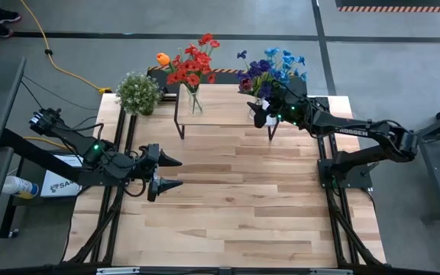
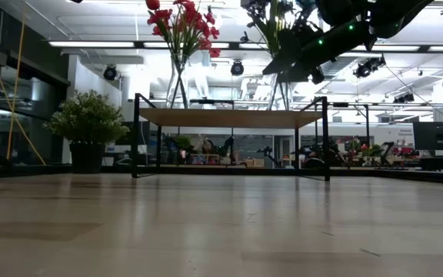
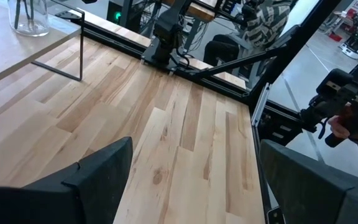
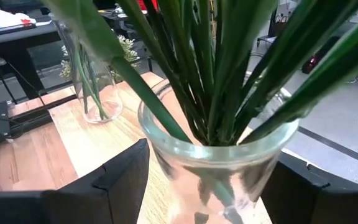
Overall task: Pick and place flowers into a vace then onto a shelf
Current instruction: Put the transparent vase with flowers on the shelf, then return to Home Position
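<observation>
The shelf (image 1: 221,108) stands at the table's far edge. On its right end stands a clear glass vase (image 4: 219,158) holding blue and purple flowers (image 1: 270,67). My right gripper (image 1: 264,119) is open, with one finger on each side of that vase's body and no touch that I can see. A second glass vase (image 1: 195,101), holding red flowers (image 1: 193,65) and one orange bloom (image 1: 162,58), stands on the shelf's left end. My left gripper (image 1: 176,173) is open and hovers over the table's left middle, far from both vases.
A bushy green potted plant (image 1: 138,93) sits at the far left corner beside the shelf. The shelf's thin black legs (image 2: 136,137) stand on the tabletop. Bare wood planks (image 1: 235,206) fill the middle and near half of the table. A person (image 3: 353,121) is beyond the right edge.
</observation>
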